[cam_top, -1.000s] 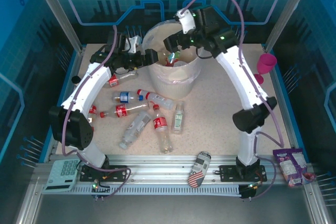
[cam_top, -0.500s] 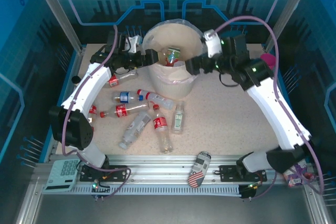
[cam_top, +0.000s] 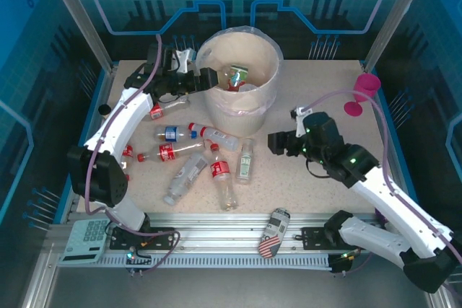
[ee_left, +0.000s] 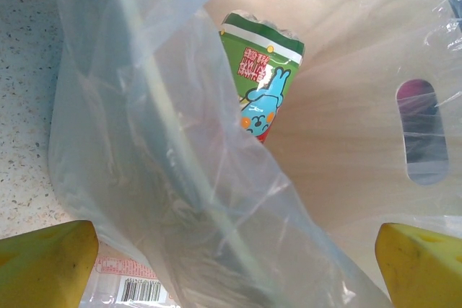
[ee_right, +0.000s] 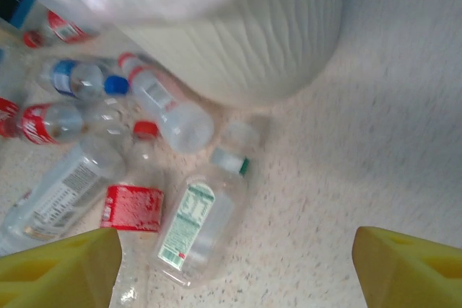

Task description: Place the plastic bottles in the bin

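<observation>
Bin (cam_top: 268, 102), cream-white and lined with a clear bag (ee_left: 180, 178), stands at the far centre of the table (cam_top: 310, 192); inside it a green snack packet lies at the bottom. Bottles lie on the table in front of and to the left of the bin: a green-capped bottle (cam_top: 247, 160) (ee_right: 198, 225), a red-labelled bottle (cam_top: 221, 174) (ee_right: 133, 207) just beside it, and a blue-labelled bottle (cam_top: 170, 133) (ee_right: 76, 77) farther left. Left gripper (cam_top: 206, 77) (ee_left: 234, 272) is at the bin's left rim, fingers spread wide; right gripper (cam_top: 278, 142) (ee_right: 234, 265) hangs over the table right of the green-capped bottle, fingers apart and empty. Pink goblet (cam_top: 361, 91) stands at far right, contents indiscernible.
</observation>
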You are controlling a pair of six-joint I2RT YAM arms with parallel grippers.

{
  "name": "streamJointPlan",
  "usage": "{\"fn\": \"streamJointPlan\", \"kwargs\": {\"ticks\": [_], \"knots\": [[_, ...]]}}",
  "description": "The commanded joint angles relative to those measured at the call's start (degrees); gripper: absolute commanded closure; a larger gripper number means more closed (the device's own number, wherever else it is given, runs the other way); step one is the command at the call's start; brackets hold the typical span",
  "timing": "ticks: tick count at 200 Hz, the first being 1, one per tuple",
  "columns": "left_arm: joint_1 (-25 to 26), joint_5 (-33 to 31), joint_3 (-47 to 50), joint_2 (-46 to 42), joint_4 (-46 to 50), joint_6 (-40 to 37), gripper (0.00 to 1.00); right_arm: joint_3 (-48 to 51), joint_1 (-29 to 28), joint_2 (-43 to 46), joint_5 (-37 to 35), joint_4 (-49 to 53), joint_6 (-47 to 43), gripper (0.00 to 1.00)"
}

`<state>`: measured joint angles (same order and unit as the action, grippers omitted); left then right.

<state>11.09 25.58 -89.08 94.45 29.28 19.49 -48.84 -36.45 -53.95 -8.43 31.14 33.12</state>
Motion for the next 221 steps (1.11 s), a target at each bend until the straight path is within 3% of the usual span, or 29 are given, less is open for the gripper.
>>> {"fn": "streamJointPlan", "kwargs": {"ticks": [1,66,110,186,221], "knots": [[-0.3,-1.3,2.2,0.7,4.8,-2.1,0.01,5.1,-2.1,-2.1,2.1,-7.9,9.4,0.17],[-0.3,-0.6,3.7,0.7,3.9,-0.8,0.01,11.3,-5.6,-13.1,4.9,-20.6,14.1,0.2],[-0.3,0.7,4.5,0.9,2.5,0.5,0.01,12.9,-7.1,-18.7,4.5,-27.3,15.6,0.1],[-0.3,0.7,4.5,0.7,3.1,0.0,0.01,5.6,-10.9,-32.9,4.0,-27.9,13.7,0.0],[-0.3,0.8,4.5,0.4,3.1,-0.1,0.01,3.7,-11.1,-36.9,3.8,-27.5,13.2,0.03]]}}
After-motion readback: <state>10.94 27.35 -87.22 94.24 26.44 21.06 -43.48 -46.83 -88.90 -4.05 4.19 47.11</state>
